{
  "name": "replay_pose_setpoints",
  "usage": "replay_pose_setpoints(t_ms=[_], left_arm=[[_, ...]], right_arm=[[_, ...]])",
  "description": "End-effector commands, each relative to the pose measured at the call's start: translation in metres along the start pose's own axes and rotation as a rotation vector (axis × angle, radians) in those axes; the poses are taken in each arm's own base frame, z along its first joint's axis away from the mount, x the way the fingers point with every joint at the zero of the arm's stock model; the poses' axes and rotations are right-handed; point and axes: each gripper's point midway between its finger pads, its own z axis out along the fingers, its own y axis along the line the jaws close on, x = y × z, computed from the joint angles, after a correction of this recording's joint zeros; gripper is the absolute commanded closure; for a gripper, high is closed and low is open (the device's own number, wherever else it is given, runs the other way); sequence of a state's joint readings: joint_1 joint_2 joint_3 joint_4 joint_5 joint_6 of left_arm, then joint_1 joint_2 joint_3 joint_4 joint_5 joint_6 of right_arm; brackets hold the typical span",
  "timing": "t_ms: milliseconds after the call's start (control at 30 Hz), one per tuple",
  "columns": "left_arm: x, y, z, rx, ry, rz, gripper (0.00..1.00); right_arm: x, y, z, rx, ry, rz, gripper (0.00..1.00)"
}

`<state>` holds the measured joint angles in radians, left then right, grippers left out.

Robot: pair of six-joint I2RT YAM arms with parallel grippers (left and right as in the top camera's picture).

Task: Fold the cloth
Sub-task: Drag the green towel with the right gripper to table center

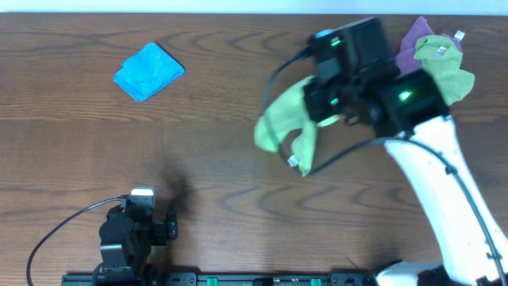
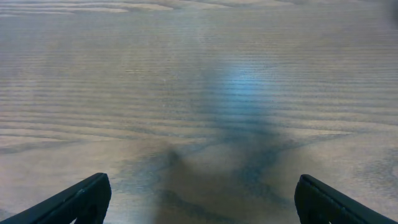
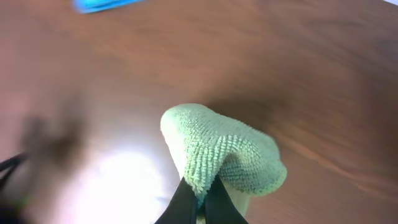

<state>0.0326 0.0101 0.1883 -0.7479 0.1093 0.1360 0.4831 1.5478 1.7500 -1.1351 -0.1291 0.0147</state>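
1 green cloth (image 1: 284, 117) held; blue cloth (image 1: 148, 71), purple cloth (image 1: 411, 41) sep.

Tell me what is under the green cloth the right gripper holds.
Only bare wooden table shows below the green cloth, pinched in the right gripper. The spot straight below it is hidden from the overhead camera.

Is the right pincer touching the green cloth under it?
Touching. Right wrist view shows the right pincer shut on a fold of the green cloth.
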Motion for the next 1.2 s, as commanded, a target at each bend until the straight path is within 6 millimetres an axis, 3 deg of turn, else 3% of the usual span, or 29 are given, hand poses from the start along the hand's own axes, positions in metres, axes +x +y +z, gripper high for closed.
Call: replay_pose_setpoints(t_ms=[0,167,300,433,500,567,700,733,767,800,833,867,1000,1167], left_arm=[[0.01,-0.003,0.004,0.017,0.025,0.016,0.05],[0.01,-0.003,0.004,0.017,0.025,0.016,0.05],[0.01,-0.003,0.004,0.017,0.025,0.016,0.05],[0.01,-0.003,0.004,0.017,0.025,0.016,0.05],[0.01,-0.003,0.004,0.017,0.025,0.016,0.05],[0.01,-0.003,0.004,0.017,0.025,0.016,0.05],[0.01,-0.003,0.004,0.017,0.025,0.016,0.05],[0.01,-0.003,0.004,0.017,0.025,0.016,0.04],[0.01,-0.003,0.004,0.017,0.025,0.016,0.05],[0.01,-0.003,0.004,0.017,0.025,0.016,0.05],[0.01,-0.003,0.004,0.017,0.025,0.016,0.05],[0.01,-0.003,0.004,0.017,0.025,0.017,0.04],[0.01,-0.003,0.004,0.017,0.025,0.017,0.05],[0.01,-0.003,0.004,0.017,0.025,0.017,0.05]], right_arm=[[-0.004,0.065,-0.014,-0.185,-0.037,-0.069,0.99],[0.002,0.133,-0.018,-0.314,-0.047,-0.166,0.98],[0.002,0.138,-0.013,-0.287,-0.048,-0.176,0.99],[0.003,0.122,0.016,-0.227,0.002,-0.185,0.99],[0.007,0.108,0.042,-0.197,0.05,-0.216,0.98],[0.01,0.075,0.074,-0.081,0.106,-0.224,0.98],[0.009,-0.029,0.125,0.23,0.176,-0.115,0.99],[0.009,-0.049,0.133,0.257,0.177,-0.059,0.95],[0.008,-0.071,0.138,0.283,0.17,0.013,0.82],[0.008,-0.093,0.139,0.309,0.164,0.077,0.64],[0.009,-0.108,0.137,0.325,0.155,0.128,0.38],[0.009,-0.121,0.134,0.325,0.147,0.172,0.29],[0.002,-0.144,0.107,0.258,0.086,0.261,0.2],[-0.009,-0.137,0.071,0.139,0.007,0.305,0.15]])
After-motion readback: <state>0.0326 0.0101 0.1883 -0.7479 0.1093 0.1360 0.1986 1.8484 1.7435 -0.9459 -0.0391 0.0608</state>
